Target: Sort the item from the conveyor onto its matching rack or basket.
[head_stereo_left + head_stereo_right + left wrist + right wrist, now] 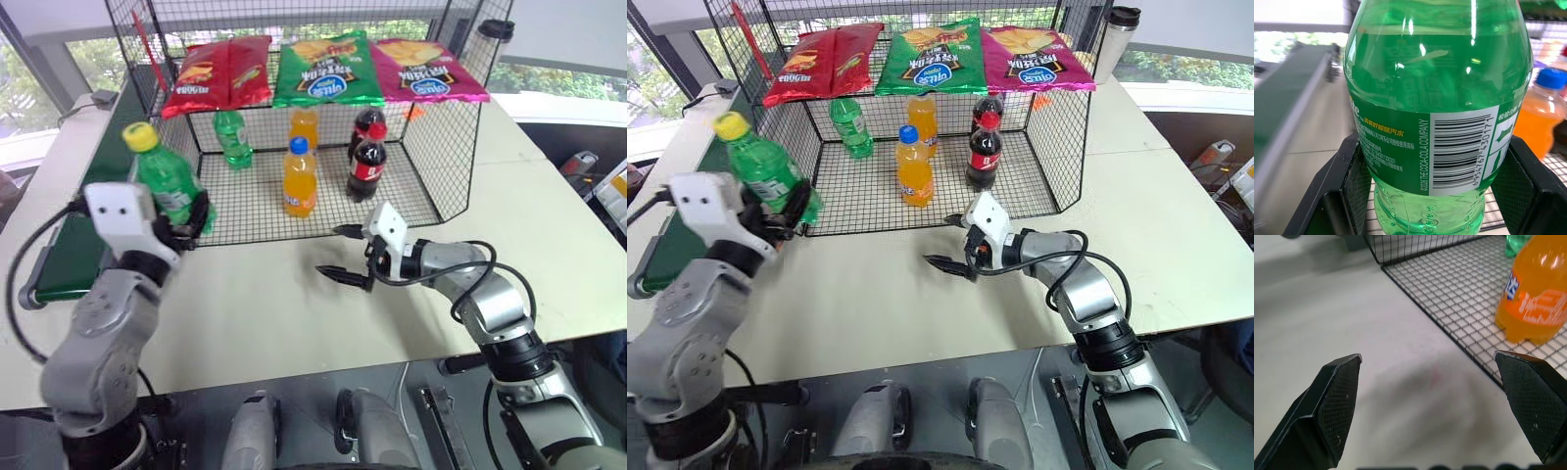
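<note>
Above the pale counter [294,304], the left gripper [186,220] has its jaws clamped around the green soda bottle [162,181], held tilted just beside the wire cage's [431,166] front left corner and near the conveyor [73,245], while the right gripper [343,253] hovers with jaws wide before the cage.

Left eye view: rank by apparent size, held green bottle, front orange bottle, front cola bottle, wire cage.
1. Wire cage, clearly largest.
2. Held green bottle in the left pincer; it looks bigger partly because it is nearer the camera.
3. Front orange bottle and front cola bottle: look alike, not ranked.
</note>
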Tool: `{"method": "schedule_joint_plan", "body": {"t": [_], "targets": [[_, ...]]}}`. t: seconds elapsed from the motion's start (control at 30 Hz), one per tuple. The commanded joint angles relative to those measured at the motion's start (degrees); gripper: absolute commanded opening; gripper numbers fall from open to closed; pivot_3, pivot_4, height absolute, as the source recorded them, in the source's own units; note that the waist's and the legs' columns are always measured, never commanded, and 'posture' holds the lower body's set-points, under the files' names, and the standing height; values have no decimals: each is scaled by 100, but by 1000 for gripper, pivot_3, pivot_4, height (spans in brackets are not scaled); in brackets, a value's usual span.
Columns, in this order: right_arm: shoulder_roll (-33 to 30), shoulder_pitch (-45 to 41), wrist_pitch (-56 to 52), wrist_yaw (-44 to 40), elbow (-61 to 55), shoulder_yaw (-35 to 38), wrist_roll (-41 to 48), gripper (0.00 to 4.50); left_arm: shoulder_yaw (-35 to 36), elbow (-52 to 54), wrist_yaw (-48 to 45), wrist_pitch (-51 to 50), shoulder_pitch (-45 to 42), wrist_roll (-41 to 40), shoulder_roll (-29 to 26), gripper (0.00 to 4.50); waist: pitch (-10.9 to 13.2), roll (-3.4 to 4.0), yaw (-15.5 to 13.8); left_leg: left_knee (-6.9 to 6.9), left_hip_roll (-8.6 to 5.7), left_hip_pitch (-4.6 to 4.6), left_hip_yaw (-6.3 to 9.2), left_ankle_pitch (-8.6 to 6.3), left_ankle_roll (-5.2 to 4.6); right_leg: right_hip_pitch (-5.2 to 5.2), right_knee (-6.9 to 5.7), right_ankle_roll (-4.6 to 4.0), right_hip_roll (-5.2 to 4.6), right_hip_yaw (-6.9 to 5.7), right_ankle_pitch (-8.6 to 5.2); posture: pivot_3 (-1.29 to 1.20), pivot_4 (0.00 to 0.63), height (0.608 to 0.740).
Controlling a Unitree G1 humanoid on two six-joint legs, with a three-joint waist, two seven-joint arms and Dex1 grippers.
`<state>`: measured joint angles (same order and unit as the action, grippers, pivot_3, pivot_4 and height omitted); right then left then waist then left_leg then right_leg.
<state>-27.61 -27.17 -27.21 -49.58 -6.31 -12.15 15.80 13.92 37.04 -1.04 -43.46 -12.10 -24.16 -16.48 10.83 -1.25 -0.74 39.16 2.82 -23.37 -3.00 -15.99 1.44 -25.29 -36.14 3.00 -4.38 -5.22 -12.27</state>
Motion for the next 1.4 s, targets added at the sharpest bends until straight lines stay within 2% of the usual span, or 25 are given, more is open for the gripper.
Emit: {"method": "schedule_joint_plan", "body": {"t": [0.03, 0.23, 0.5, 0.7, 0.83, 0.9, 0.97, 1.2, 1.4], "targets": [[22, -34, 202, 47, -31, 33, -103, 4500, -647, -494, -57, 820, -376, 678, 4, 2783, 0, 0, -7, 0, 0, 0, 0, 0, 0, 1, 0, 0, 0, 0, 0, 0, 150, 740], [57, -26, 191, 42, -95, 45, -109, 4500, -1145, -1750, -153, 1679, -1002, 1207, 308, 2783, 0, 0, -3, -1, 0, -4, -3, 0, 0, -2, 4, 2, -1, 0, 0, 0, 150, 740], [70, -29, 108, 61, -216, 73, -66, 4500, -1133, -3202, -92, 2402, -1592, 1583, 587, 2783, 0, 0, 4, -2, 0, -3, -3, 0, 0, -3, 2, 4, -1, -2, 1, 0, 150, 740], [78, -64, 78, 58, -222, 74, -47, 4500, -1055, -3702, -124, 2568, -1660, 1589, 682, 2783, 0, 0, 1, -2, 0, -4, -5, 0, 0, -3, 2, 5, -3, -2, 2, 0, 150, 740], [83, -79, 73, 52, -230, 70, -36, 4500, -973, -3767, -151, 2573, -1644, 1529, 732, 2783, 0, 0, 0, -2, 0, -4, -5, 0, 0, -3, 2, 5, -3, -2, 2, 0, 150, 740], [89, -92, 68, 47, -225, 67, -28, 4500, -925, -3749, -169, 2576, -1623, 1503, 752, 3807, 0, 0, 0, -2, 0, -4, -5, 0, 0, -3, 2, 5, -3, -2, 2, 0, 150, 740], [92, -100, 67, 40, -223, 64, -21, 4500, -922, -3715, -180, 2560, -1609, 1533, 738, 4335, 0, 0, -1, -2, 0, -3, -4, 0, 0, -3, 2, 5, -3, -2, 2, 0, 150, 740], [116, -109, 37, 32, -263, 46, -6, 4500, -946, -3075, -219, 2244, -1409, 1574, 584, 4335, 0, 0, 3, -1, 1, -2, -4, 0, 0, -1, 0, 5, -3, -2, 2, 0, 150, 740], [144, -116, 29, 9, -285, 43, 0, 4500, -980, -1780, -337, 1577, -724, 1563, 324, 4335, 0, 0, 11, -2, 2, 0, -4, 0, 0, -2, -1, 5, -3, -1, 2, 0, 150, 740]]}}
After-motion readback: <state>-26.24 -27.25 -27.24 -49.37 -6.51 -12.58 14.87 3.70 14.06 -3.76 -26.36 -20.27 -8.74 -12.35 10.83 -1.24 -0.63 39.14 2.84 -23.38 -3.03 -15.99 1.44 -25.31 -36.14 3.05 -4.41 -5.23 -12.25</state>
